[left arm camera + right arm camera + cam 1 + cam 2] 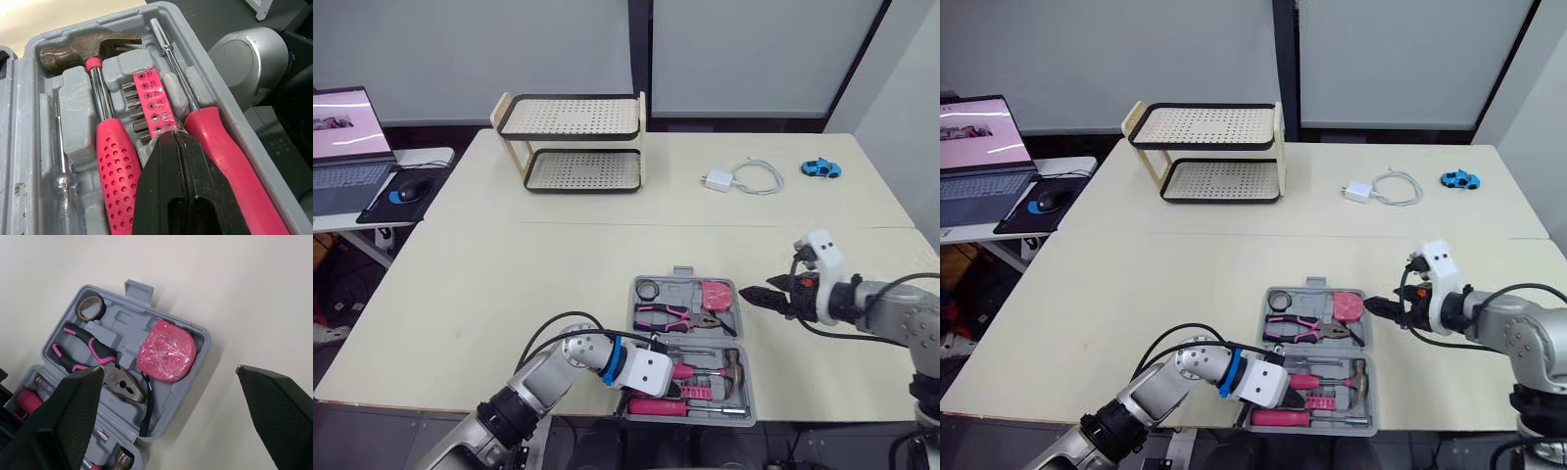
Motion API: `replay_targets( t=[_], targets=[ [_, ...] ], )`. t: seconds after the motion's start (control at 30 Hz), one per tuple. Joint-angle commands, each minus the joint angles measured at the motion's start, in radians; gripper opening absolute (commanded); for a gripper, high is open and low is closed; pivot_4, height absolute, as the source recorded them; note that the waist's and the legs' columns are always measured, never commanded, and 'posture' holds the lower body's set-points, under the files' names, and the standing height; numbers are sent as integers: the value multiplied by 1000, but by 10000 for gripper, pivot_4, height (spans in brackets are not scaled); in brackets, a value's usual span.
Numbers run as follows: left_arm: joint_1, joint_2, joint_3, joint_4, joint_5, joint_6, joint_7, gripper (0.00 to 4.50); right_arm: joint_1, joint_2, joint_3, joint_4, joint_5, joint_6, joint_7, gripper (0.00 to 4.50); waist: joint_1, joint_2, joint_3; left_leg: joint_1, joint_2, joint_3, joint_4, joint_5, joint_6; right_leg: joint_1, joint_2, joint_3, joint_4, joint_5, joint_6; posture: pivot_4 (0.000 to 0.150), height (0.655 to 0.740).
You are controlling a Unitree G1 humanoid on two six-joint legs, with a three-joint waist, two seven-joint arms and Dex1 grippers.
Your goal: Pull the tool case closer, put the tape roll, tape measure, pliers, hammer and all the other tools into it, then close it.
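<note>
The grey tool case (745,377) lies open near the table's front edge. Its far half holds the tape roll (649,290), the pink-handled pliers (671,316) and the pink tape measure (716,294). In the near half lie the hammer (90,49), a pink bit strip (151,98) and a pink-handled screwdriver (656,406). My left gripper (172,134) is over the near half, shut, its tips against the bit strip's end. Just right of the case my right gripper (752,294) hangs open, pointing at the tape measure (166,355) and holding nothing.
A two-tier perforated rack (573,142) stands at the back left of the table. A white charger with its cable (744,178) and a blue toy car (820,168) lie at the back right. On a side table to the left are a laptop (347,137) and a mouse (406,191).
</note>
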Motion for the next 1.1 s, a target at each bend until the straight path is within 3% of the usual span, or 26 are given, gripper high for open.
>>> replay_targets(
  t=[0.03, 0.3, 0.6, 1.1],
  targets=[
    [1, -2, -23, 91, 52, 12, 18, 0, -64, 46, 37, 77, -28, 4, -46, 44833, 0, 1, -1, 0, 0, 0, 0, 0, 0, 0, 0, 0, 0, 0, 0, 1500, 7400],
    [7, -5, -32, 131, 58, -13, 21, 0, -114, 125, 103, 254, -121, -98, -107, 44833, 3, 2, -2, 0, 0, 0, 0, 0, 0, 0, 0, 0, 0, 0, 0, 1500, 7400],
    [-1, -3, -34, 115, 53, 9, 4, 0, -123, 232, 43, 312, -117, -112, -155, 44833, 2, 4, -4, 0, 0, 0, 0, 0, 0, 0, 0, 0, 0, 0, 0, 1500, 7400],
    [10, 34, -29, 42, 41, 73, -31, 0, -136, 286, 71, 440, -92, -170, -72, 44833, -20, 4, -5, 1, 1, -1, -1, 0, 0, 0, 1, 0, 0, 0, 0, 1500, 7400]
  ],
)
